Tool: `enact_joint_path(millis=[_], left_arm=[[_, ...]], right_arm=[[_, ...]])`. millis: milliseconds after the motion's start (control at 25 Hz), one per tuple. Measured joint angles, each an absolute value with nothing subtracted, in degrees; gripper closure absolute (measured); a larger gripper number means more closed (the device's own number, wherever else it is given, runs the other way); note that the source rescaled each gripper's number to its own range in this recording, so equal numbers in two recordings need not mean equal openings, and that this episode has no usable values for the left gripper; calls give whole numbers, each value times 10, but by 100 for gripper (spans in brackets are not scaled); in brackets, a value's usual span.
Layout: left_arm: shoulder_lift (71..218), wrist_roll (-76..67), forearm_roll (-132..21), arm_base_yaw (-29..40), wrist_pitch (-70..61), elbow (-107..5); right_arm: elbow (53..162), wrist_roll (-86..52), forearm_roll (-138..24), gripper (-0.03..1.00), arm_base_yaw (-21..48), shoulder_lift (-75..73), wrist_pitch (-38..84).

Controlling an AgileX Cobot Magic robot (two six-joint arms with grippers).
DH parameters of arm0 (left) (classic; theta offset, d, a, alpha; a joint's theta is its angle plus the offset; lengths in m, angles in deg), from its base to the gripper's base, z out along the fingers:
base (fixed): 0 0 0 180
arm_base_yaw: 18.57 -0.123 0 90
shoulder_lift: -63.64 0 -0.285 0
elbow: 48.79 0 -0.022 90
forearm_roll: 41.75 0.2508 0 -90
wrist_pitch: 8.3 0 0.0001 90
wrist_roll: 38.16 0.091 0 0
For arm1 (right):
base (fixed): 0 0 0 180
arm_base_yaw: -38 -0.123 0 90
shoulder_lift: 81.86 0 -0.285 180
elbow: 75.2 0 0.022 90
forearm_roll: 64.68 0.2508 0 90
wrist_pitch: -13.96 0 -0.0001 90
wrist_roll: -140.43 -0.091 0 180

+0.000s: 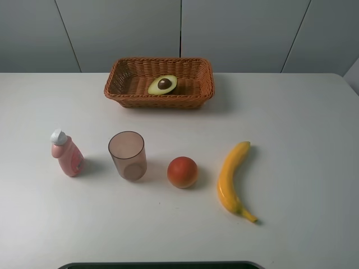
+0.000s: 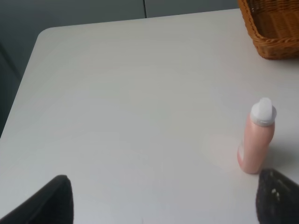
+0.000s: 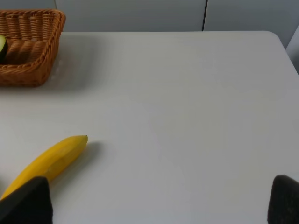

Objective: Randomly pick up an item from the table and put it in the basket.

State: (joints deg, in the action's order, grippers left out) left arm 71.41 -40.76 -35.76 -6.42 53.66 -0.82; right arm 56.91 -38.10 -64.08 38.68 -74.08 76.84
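Exterior high view — halved avocado [image 1: 162, 84], brown pit up, in the wicker basket [image 1: 118, 73] — both jaws wide, empty.

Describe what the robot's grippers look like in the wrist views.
Only fingertips show. The left gripper has two dark, black-grey fingers with rounded ends and a slightly grainy surface. The right gripper shows the same dark, matte fingers. No cables, markings or arm links are visible.

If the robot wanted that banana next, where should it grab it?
Probably mid-length on the banana, coming straight down with the jaws across its narrow width. It lies flat on the table, curved and lengthwise toward the basket, with clear space on both sides.
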Motion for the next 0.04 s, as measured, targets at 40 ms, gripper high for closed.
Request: enact_joint_path(millis=[40], left_arm=[[714,-408,-358,-64,537,-8]], right_arm=[[569,-381,-641,-3,387,-741,768]])
